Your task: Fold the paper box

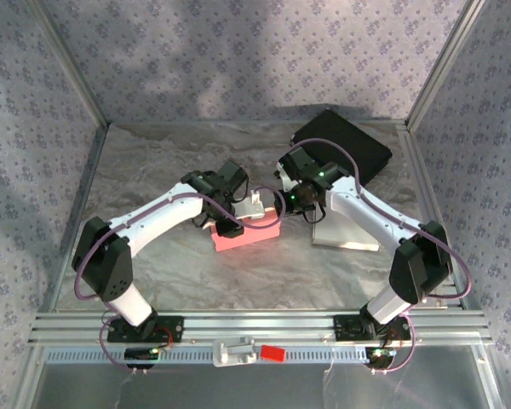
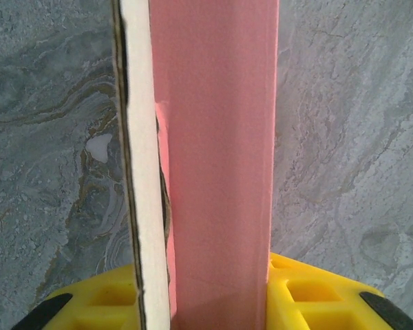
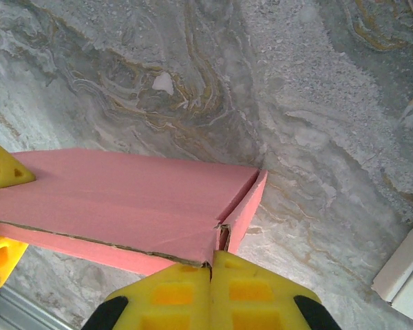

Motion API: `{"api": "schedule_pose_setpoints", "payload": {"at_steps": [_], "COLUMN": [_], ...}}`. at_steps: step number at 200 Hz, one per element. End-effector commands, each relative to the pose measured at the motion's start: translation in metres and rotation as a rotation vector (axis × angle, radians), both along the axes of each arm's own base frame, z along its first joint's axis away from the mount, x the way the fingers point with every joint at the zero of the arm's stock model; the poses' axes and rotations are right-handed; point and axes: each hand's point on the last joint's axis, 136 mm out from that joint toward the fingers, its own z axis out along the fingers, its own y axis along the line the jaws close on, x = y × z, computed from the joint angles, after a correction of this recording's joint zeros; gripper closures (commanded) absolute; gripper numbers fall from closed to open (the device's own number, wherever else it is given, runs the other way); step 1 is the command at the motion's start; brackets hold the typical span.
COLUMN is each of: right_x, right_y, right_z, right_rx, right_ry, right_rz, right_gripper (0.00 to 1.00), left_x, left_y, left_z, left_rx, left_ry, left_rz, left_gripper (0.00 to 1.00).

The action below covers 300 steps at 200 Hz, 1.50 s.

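We saw the left gripper [image 2: 205, 283] part open at the pink paper box [image 1: 249, 237], a yellow finger on each side of an upright panel with a raw white edge. The right gripper [image 3: 212, 267] had its fingers pressed together, the tips against the box's torn corner. The box sat mid-desk between both arms. The desk [image 1: 196, 277] wore a crinkled, grey marbled sheet. A black flat case [image 1: 345, 145] lay at the back right. Floral-patterned walls [image 1: 34, 128] enclosed the space, with an aluminium rail [image 1: 264, 324] along the near edge.
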Motion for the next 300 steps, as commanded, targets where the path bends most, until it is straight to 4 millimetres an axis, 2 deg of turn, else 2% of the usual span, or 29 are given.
{"api": "schedule_pose_setpoints", "payload": {"at_steps": [1, 46, 75, 95, 162, 202, 223, 246, 271, 300], "right_x": [-0.003, -0.006, -0.007, -0.009, -0.013, -0.013, -0.013, -0.013, -0.012, -0.011], "right_y": [0.0, -0.004, -0.003, -0.003, -0.005, -0.003, -0.001, 0.001, 0.004, 0.007], "right_z": [-0.002, -0.017, -0.022, -0.025, -0.029, -0.027, -0.026, -0.025, -0.025, -0.024], "right_rx": [-0.034, -0.069, -0.098, -0.115, -0.139, -0.137, -0.132, -0.127, -0.121, -0.115], "right_ry": [-0.022, -0.05, -0.063, -0.07, -0.083, -0.083, -0.085, -0.086, -0.083, -0.079], "right_rz": [-0.009, -0.003, 0.008, 0.02, 0.02, 0.021, 0.021, 0.022, 0.023, 0.027], "right_gripper": [1.0, 1.0, 1.0, 1.0, 1.0, 1.0, 1.0, 1.0, 1.0, 1.0], "left_x": [0.003, 0.008, 0.013, 0.016, 0.027, 0.021, 0.027, 0.031, 0.013, -0.008], "left_y": [-0.003, 0.0, 0.002, 0.002, 0.007, 0.011, 0.026, 0.061, 0.1, 0.113], "left_z": [0.007, 0.008, 0.011, 0.015, 0.044, 0.061, 0.073, 0.089, 0.084, 0.074], "left_rx": [-0.023, -0.029, -0.043, -0.064, -0.159, -0.231, -0.226, -0.224, -0.195, -0.151], "left_ry": [0.012, 0.005, -0.001, -0.002, -0.048, -0.062, -0.108, -0.092, 0.006, 0.068], "left_rz": [0.02, 0.053, 0.095, 0.126, 0.289, 0.35, 0.447, 0.684, 0.868, 0.861], "left_gripper": [0.67, 0.61, 0.51, 0.49, 0.4, 0.38, 0.4, 0.47, 0.51, 0.55]}}
